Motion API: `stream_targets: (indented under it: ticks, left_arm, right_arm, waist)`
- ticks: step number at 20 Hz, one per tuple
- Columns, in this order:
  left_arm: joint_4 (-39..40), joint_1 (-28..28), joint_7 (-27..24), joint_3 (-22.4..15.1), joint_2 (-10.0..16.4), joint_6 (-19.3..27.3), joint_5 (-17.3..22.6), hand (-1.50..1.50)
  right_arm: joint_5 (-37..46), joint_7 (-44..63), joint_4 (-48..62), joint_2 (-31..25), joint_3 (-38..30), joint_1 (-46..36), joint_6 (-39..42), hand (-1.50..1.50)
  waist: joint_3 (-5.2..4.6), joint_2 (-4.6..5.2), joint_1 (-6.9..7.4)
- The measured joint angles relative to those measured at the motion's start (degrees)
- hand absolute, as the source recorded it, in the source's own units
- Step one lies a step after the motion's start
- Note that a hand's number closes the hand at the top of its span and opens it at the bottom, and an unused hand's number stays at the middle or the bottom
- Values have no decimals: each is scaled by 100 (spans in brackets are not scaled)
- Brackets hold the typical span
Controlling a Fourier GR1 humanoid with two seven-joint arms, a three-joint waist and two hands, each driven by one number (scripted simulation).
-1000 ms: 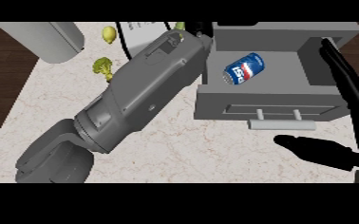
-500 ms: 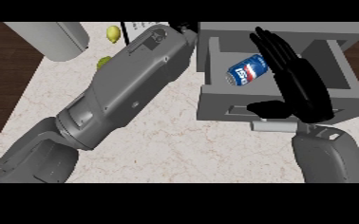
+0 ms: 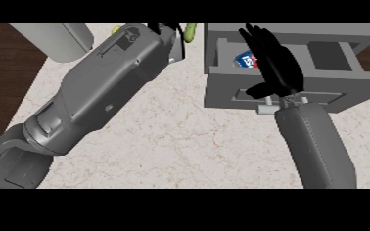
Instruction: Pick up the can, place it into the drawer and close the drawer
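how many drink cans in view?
1: the blue-and-white can lies in the open grey drawer, partly covered by the black right hand. The grey left forearm could hide others.

the can [image 3: 245, 58] is blue with a white and red label. it sits inside the open drawer [image 3: 231, 96], close to the left wall, and only a small part of it shows. the drawer is a grey box standing pulled out, with a pale handle [image 3: 266, 109] on its front face.

Looking down on a pale marbled counter top [image 3: 180, 142], veined faintly in brown and filling most of the view. Seeing dark brown wood grain [image 3: 18, 54] beyond its left edge (floor or panel, unclear). Noting a light grey cylinder [image 3: 54, 39] standing at the far left corner.
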Motion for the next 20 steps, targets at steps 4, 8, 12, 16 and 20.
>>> stream_targets:
  ticks: [4, 8, 12, 16, 20]
  left_arm:
    - [-385, 242, 155, -16, 225, 58, -146, -150]
    - [-703, 426, 321, 14, 468, 34, -239, -150]
    - [-996, 583, 474, 13, 677, 30, -336, -150]
    - [-1210, 692, 574, 67, 784, 10, -380, -150]
    - [-1370, 760, 688, 129, 947, 1, -449, -150]
  right_arm:
    - [276, -130, 1062, 11, -109, -410, -639, -150]
    - [561, -223, 1924, -19, -226, -807, -1334, -150]
    - [685, -339, 2655, -59, -393, -1186, -1881, -150]
    - [797, -339, 3336, -87, -581, -1570, -2401, -150]
    - [824, -394, 3969, -159, -768, -1961, -2751, -150]
  waist:
    - [-8, -2, -8]
    - [-64, -47, 21]
    - [-88, -53, 57]
    - [-93, -33, 87]
    - [-74, 7, 126]
